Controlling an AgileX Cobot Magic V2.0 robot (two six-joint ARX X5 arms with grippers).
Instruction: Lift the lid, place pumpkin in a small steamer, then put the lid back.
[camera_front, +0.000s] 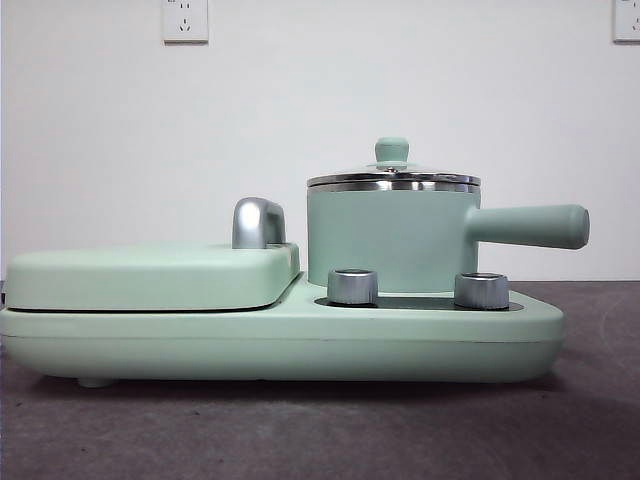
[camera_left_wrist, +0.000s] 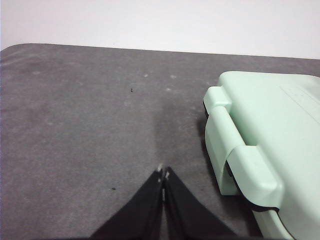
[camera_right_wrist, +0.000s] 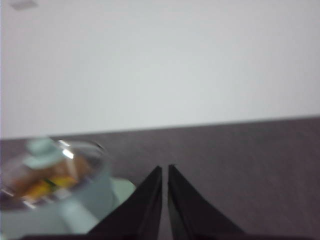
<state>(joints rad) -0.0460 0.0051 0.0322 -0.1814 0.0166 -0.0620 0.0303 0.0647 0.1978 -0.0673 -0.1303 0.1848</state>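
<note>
**Lid sitting on the steamer, both end effectors hanging back empty**

So the small steamer (camera_front: 392, 238) is sitting on the right-hand end of the mint-green base (camera_front: 280, 345), right behind the two silver knobs (camera_front: 352, 286), with its long handle (camera_front: 528, 226) sticking out sideways past the base's edge. The lid (camera_front: 392, 172) is resting flat on the steamer's chrome rim, green knob pointing straight up.

The pumpkin (camera_right_wrist: 47, 186) is only showing up in the right wrist view, and it's pretty blurry there: some yellow-orange stuff is glowing through the glass of the lid, so it's lying inside the steamer under the lid. Can't make out the stem or ribs at all.

The right end effector (camera_right_wrist: 165, 167) is hovering off to one side of the steamer, near it but not touching, over bare worktop (camera_right_wrist: 250, 165). Its jaws are pressed nearly together with nothing between them.

The left end effector (camera_left_wrist: 163, 172) is hanging over the grey worktop too, just beside the outer end of the base, where the flat griddle cover (camera_front: 150, 278) with the chrome handle (camera_front: 258, 222) is lying closed. Its jaws are pinched together as well, tips meeting, holding nothing.

Neither arm is showing up in the front view.
</note>
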